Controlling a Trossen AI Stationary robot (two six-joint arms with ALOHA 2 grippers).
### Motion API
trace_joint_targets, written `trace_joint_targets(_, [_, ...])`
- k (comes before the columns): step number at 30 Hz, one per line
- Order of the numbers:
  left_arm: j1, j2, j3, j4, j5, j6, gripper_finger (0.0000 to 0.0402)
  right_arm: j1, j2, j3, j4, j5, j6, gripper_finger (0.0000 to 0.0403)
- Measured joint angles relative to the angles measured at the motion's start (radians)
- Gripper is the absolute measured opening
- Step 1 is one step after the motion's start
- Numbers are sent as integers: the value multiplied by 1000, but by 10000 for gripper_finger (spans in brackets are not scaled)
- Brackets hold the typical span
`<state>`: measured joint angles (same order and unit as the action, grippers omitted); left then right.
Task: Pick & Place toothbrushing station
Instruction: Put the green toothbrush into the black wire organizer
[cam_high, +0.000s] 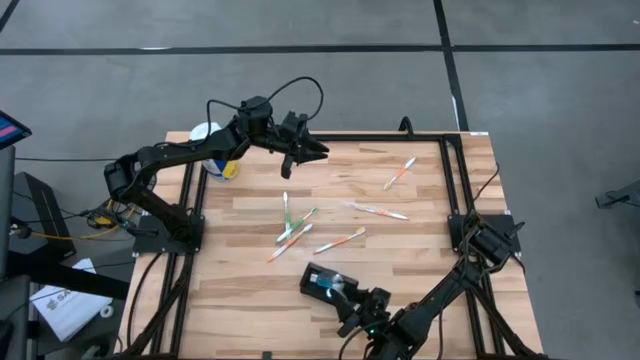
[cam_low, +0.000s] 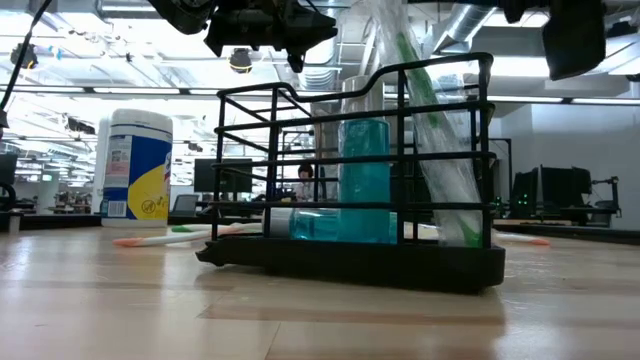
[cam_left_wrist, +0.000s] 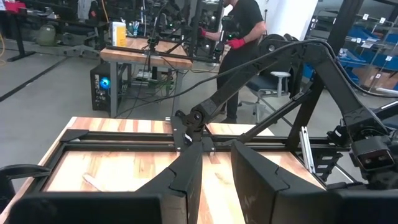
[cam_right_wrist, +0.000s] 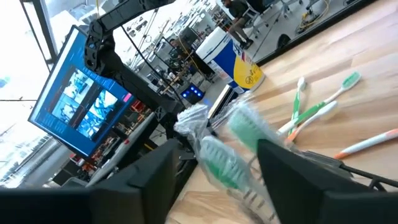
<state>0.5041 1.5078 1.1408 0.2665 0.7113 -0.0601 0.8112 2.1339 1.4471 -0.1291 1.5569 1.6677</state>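
The toothbrushing station (cam_high: 322, 281) is a black wire holder standing on its base on the table near the near edge. It holds a teal cup (cam_low: 364, 180) and plastic-wrapped green toothbrushes (cam_right_wrist: 230, 146). My right gripper (cam_high: 352, 302) is open just beside the station. Its fingers stand on either side of the wrapped brushes, and no touch shows. My left gripper (cam_high: 312, 150) hangs in the air over the table's far edge, empty, with its fingers a narrow gap apart (cam_left_wrist: 217, 180).
A white-lidded canister with a blue-yellow label (cam_high: 215, 152) stands at the far left corner. Several loose toothbrushes lie mid-table (cam_high: 295, 225) and toward the far right (cam_high: 400, 172). A black frame rail (cam_high: 460, 190) runs along the table's edges. A person (cam_left_wrist: 239, 37) stands beyond the table.
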Motion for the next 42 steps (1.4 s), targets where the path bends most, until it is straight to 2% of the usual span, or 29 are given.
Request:
trace_joint_targets(4, [0,0,0,0,0,0,81,1,-19,0,2,-1,-23,252])
trace_joint_targets(13, [0,0,0,0,0,0,81,34,-125,-1,11,11,-154,239])
trace_joint_targets(23, [-9,0,0,1,0,-52,81,39,-340,0,-6,12,-500,232])
trace_joint_targets(29, [-32,0,0,-72,0,-56,81,-70,-538,0,-118,7,-805,232])
trace_joint_targets(32, [-51,-1,0,-85,9,-57,81,-166,-648,0,-162,-90,-982,232])
trace_joint_targets(36, [-70,-44,0,-61,6,-66,81,-325,-765,1,-154,-340,-1240,232])
trace_joint_targets(42, [-40,-144,0,-63,-149,-81,81,-550,-862,1,-145,-687,-1474,232])
